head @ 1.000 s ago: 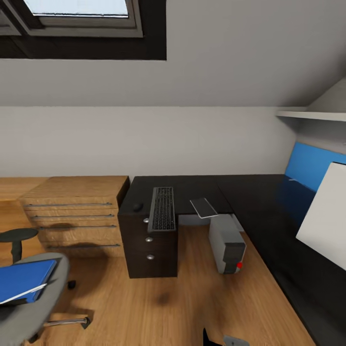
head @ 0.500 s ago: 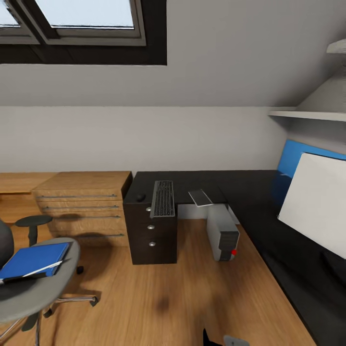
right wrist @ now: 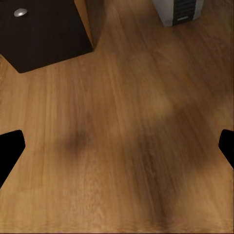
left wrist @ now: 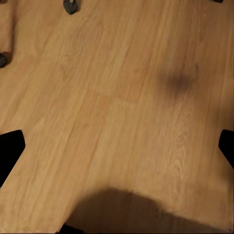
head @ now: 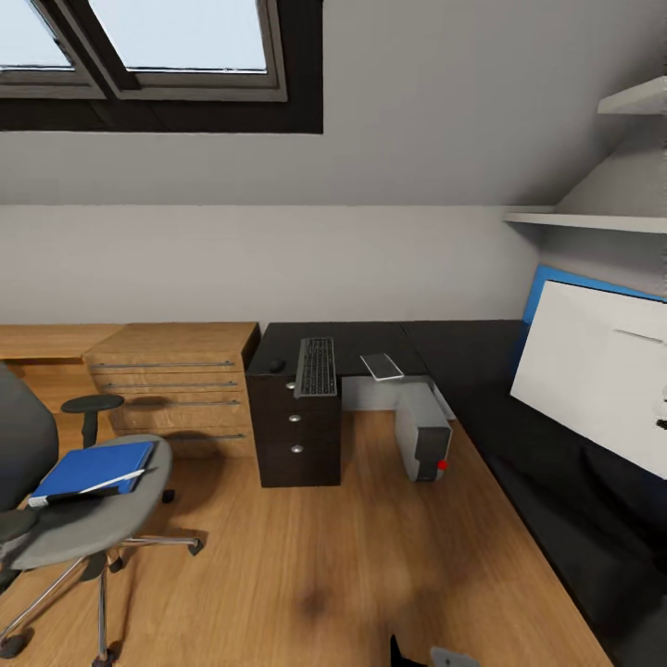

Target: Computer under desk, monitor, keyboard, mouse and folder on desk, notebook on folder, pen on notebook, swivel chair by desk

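The black L-shaped desk point(head: 463, 357) runs along the back wall and down the right side. On it lie the grey keyboard point(head: 316, 366), the dark mouse point(head: 277, 365) just left of it, and a flat grey notebook-like slab point(head: 382, 366). The monitor point(head: 593, 375) stands at the right with its white back towards me. The computer point(head: 421, 433) sits on the floor under the desk. At the left, the swivel chair point(head: 88, 528) carries the blue folder point(head: 93, 468). The pen lies across the folder. My left gripper point(left wrist: 117, 151) and right gripper point(right wrist: 117, 148) hang open over bare floor.
An oak drawer unit point(head: 176, 384) stands left of the desk's black drawer pedestal point(head: 296, 435). Wood-plank floor point(head: 324, 556) spreads between chair and desk. Wall shelves point(head: 584, 220) hang above the monitor. Chair castors point(left wrist: 70, 6) lie near the left gripper; the pedestal point(right wrist: 44, 34) and the computer point(right wrist: 178, 10) lie near the right.
The whole picture has shifted: the camera has drawn back, so the chair and monitor show more fully and the desk looks smaller. The things themselves have not moved.
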Motion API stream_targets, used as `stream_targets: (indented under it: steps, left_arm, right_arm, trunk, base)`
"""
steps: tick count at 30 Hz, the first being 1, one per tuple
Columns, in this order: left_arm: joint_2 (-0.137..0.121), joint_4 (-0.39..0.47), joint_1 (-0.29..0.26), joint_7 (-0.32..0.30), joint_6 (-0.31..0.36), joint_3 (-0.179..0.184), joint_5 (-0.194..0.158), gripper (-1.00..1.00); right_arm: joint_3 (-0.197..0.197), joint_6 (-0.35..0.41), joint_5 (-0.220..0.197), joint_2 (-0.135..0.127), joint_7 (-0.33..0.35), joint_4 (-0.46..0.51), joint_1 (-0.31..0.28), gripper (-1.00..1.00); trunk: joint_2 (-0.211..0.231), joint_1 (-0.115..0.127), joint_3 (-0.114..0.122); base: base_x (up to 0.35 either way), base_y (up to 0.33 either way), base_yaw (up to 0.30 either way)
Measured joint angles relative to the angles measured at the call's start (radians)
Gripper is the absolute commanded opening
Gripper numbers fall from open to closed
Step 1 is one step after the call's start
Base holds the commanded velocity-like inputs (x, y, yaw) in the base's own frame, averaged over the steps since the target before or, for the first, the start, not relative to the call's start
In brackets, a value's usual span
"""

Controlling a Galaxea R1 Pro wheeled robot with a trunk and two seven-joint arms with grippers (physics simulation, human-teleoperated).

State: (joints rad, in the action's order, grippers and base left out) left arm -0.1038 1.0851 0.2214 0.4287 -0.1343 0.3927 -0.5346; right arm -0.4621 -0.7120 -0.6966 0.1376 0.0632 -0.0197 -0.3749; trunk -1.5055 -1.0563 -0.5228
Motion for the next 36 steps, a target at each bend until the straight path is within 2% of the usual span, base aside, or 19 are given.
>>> stream_targets:
  steps: [7,12,36]
  left_arm:
    - [0.000,0.000,0.000,0.000,0.000,0.000,0.000,1.00]
    - [0.000,0.000,0.000,0.000,0.000,0.000,0.000,1.00]
    - [-0.001,0.000,0.000,0.002,-0.002,-0.001,-0.001,1.00]
  right_arm:
    - [-0.004,0.001,0.001,0.003,0.003,-0.001,0.000,1.00]
    - [-0.007,-0.001,0.004,0.003,0.003,0.000,0.000,1.00]
    - [-0.006,0.001,0.003,0.002,0.004,-0.001,0.000,1.00]
  trunk:
    - [0.000,0.000,0.000]
    - [0.000,0.000,0.000]
    - [0.000,0.000,0.000]
  base:
    - [-0.336,-0.003,0.000]
    - [-0.299,-0.184,0.000]
    - [-0.222,-0.280,-0.007]
